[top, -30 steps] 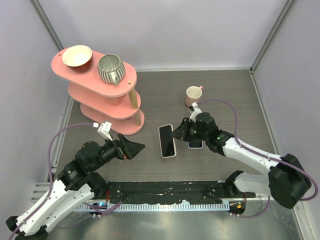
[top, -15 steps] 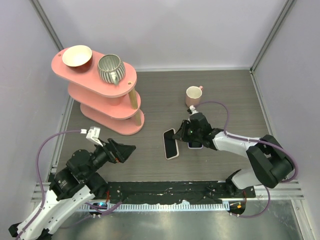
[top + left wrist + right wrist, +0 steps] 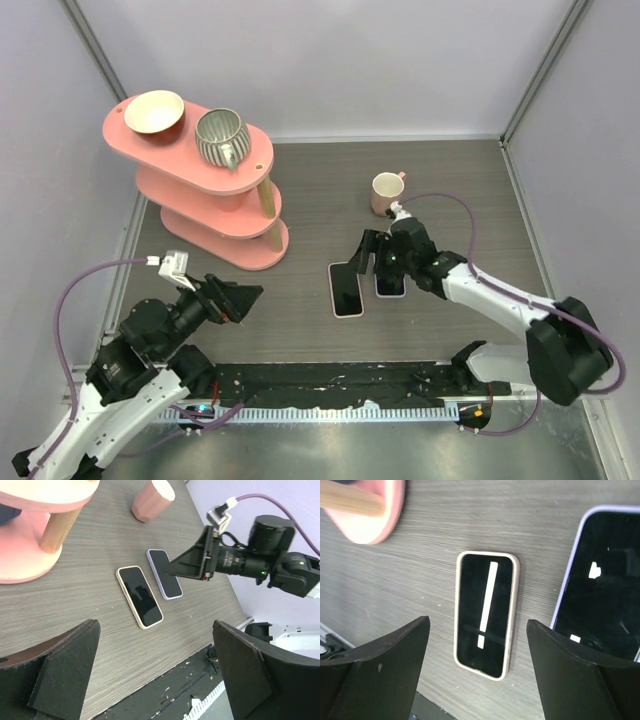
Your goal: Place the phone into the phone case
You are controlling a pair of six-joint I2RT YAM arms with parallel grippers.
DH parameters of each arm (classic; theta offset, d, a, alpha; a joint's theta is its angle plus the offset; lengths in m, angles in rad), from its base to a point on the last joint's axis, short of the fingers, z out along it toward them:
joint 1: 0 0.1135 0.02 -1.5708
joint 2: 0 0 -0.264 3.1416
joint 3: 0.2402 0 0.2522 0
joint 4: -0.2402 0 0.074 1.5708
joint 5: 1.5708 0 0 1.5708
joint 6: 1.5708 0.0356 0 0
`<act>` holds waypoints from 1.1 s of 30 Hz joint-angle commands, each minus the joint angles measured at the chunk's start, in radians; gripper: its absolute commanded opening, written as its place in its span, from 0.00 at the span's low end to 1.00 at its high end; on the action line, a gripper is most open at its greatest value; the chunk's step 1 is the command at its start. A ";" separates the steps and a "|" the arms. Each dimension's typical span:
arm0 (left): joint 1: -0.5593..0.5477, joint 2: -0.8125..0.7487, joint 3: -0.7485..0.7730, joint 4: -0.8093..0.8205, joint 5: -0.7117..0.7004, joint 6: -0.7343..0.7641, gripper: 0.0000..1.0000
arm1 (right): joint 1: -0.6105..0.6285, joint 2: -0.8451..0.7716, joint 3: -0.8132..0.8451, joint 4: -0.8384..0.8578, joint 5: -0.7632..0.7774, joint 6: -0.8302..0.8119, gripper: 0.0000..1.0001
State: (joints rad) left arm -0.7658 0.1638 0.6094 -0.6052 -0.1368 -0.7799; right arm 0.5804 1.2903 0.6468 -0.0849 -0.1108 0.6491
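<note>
The right gripper (image 3: 378, 258) hangs over the middle of the table (image 3: 450, 180) with its jaws spread wide and nothing between them. In its own wrist view only bare wood grain and the cream-cased phone (image 3: 485, 612) show in the gap. That phone lies flat on the table, dark screen up, with a cream rim all around it. In the overhead view it is just beside the gripper at about 8 o'clock. The lavender-edged phone (image 3: 600, 580) also lies flat and screen up, partly under the gripper at about 5 o'clock. It is parallel to the first phone and close to it but not touching. A pink mug (image 3: 387, 192) stands at 12 o'clock from the gripper, near the far side. At 10 o'clock is a pink tiered stand (image 3: 215, 225), whose top shelf carries a cream bowl (image 3: 153, 112) and a ribbed grey cup (image 3: 221, 137). The left gripper (image 3: 245, 298) is well apart at 8 o'clock. Its jaws are fully apart and empty, and it points towards the two phones.
</note>
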 commanded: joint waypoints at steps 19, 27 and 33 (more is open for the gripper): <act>0.000 -0.007 0.136 -0.031 -0.124 0.090 1.00 | 0.001 -0.660 0.179 -0.441 0.071 -0.046 0.93; 0.000 -0.035 0.147 -0.067 -0.142 0.096 1.00 | 0.001 -0.738 0.162 -0.441 0.080 -0.060 0.96; 0.000 -0.037 0.154 -0.068 -0.153 0.106 1.00 | 0.001 -0.760 0.172 -0.434 0.095 -0.069 0.97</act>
State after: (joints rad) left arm -0.7658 0.1337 0.7242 -0.6724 -0.2638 -0.6971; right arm 0.5804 0.5468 0.8085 -0.5476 -0.0242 0.5858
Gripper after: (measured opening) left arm 0.996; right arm 0.967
